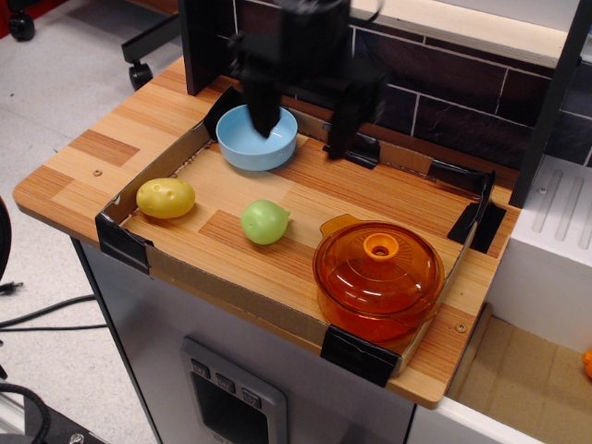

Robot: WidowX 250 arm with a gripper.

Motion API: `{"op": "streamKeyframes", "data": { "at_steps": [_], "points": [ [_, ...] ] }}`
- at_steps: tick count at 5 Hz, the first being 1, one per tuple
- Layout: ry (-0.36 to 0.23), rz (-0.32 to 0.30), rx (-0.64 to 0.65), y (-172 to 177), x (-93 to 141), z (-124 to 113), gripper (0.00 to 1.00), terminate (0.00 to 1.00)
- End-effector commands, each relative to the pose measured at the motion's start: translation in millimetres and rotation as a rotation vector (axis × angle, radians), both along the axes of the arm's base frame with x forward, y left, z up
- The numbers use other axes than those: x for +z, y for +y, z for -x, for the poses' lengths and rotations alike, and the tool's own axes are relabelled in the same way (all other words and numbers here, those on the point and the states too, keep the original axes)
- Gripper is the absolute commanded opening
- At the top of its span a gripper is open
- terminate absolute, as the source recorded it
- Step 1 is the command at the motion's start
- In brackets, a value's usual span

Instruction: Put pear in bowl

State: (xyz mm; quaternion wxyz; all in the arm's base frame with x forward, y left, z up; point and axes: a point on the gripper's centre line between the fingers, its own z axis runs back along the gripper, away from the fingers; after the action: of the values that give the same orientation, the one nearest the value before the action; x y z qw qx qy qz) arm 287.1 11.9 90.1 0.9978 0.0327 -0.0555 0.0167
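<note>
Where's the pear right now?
The pear lies on the wooden tray floor near the middle, between the yellow potato on its left and the orange lidded pot on its right.

wooden table (83, 153), pear (265, 222), bowl (256, 139), yellow lump (166, 197), orange pot (378, 278)

You had pretty even, soft indoor light here, nothing dim. The gripper (302, 129) was smeared with motion blur, its black fingers reading as soft dark streaks. Everything else looked sharp. The orange pot (378, 277) caught small white glints on its lid, and the pear (265, 222) and yellow potato (166, 197) threw only faint, short shadows on the wood.
</note>
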Motion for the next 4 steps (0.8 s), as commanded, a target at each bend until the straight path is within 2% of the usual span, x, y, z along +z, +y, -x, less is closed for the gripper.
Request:
{"op": "streamKeyframes", "data": {
  "at_steps": [1, 4],
  "points": [
    [-0.017, 0.056, -0.126, 31.4, -4.6, -6.5, 1.00, 0.00],
    [0.113, 0.049, -0.203, 26.5, -55.5, 3.3, 1.00, 0.00]
  ]
}}
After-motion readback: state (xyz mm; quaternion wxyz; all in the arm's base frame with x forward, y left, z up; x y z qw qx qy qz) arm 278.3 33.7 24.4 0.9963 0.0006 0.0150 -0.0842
